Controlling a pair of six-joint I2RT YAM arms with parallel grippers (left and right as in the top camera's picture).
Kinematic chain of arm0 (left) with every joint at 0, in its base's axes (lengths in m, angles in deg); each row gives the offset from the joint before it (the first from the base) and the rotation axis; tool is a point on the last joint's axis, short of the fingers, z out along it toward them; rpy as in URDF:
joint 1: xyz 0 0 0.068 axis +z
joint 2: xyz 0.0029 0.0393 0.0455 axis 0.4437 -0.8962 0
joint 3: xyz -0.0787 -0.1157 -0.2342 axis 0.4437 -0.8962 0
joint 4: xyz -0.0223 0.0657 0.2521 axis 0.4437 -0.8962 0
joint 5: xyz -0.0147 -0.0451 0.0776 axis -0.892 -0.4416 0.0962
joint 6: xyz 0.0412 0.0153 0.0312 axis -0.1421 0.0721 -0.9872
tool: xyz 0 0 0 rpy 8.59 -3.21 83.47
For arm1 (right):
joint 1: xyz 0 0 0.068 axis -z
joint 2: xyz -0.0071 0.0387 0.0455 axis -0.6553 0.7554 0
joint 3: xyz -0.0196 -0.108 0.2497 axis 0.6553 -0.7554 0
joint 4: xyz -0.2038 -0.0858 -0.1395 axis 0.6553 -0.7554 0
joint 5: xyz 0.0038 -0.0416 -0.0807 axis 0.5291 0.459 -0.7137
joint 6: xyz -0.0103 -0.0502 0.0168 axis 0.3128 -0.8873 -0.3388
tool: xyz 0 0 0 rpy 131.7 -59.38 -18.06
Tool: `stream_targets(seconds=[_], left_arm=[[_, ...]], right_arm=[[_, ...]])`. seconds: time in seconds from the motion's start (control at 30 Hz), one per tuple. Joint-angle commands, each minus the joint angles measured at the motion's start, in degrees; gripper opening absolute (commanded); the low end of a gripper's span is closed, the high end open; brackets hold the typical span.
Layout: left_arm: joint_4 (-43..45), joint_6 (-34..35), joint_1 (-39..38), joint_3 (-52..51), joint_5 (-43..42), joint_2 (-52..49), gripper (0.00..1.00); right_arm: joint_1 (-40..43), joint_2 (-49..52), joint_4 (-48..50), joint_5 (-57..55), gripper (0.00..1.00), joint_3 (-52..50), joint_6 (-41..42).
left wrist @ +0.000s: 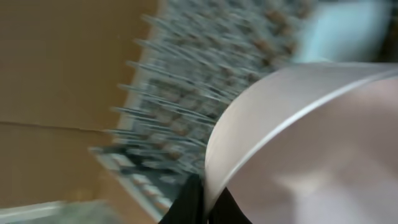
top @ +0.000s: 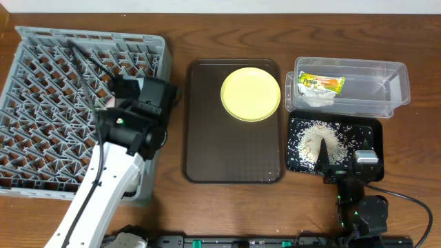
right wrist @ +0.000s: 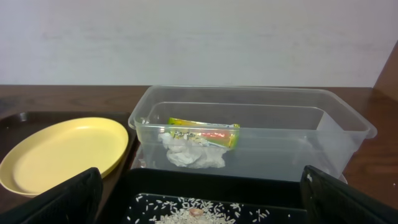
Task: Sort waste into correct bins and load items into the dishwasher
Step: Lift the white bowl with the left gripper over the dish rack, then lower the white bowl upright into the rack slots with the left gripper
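My left gripper (left wrist: 205, 202) is shut on the rim of the white bowl (left wrist: 311, 143) and holds it over the grey dish rack (top: 48, 89), which is blurred in the left wrist view (left wrist: 186, 81). In the overhead view the left arm (top: 141, 103) hides the bowl. A blurred light blue shape (left wrist: 342, 31) shows beyond it. The yellow plate (top: 250, 94) lies on the brown tray. The wrapper (top: 321, 83) and a whitish scrap (right wrist: 193, 154) lie in the clear tub (top: 372, 86). Rice (top: 324, 138) lies in the black tray (top: 368, 134). My right gripper (right wrist: 199, 199) is open and empty at that tray's near edge. No chopsticks show.
The dark brown serving tray (top: 234, 158) sits between the rack and the two bins, with the plate at its far right corner. The left arm reaches over the rack's right edge. The right arm's base is at the table's front edge (top: 362, 210).
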Motion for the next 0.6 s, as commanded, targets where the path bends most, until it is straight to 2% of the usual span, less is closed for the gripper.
stream_targets(seconds=[0.0,0.57], left_arm=[[-0.2,0.0,1.2,-1.4,19.4,-2.4,0.06],[1.6,-0.2,7.7,-7.1,13.4,-15.1,0.06]], right_arm=[[0.7,-0.5,0.0,0.0,0.99,-0.2,-0.6],[0.7,-0.5,0.0,0.0,0.99,-0.2,-0.6]])
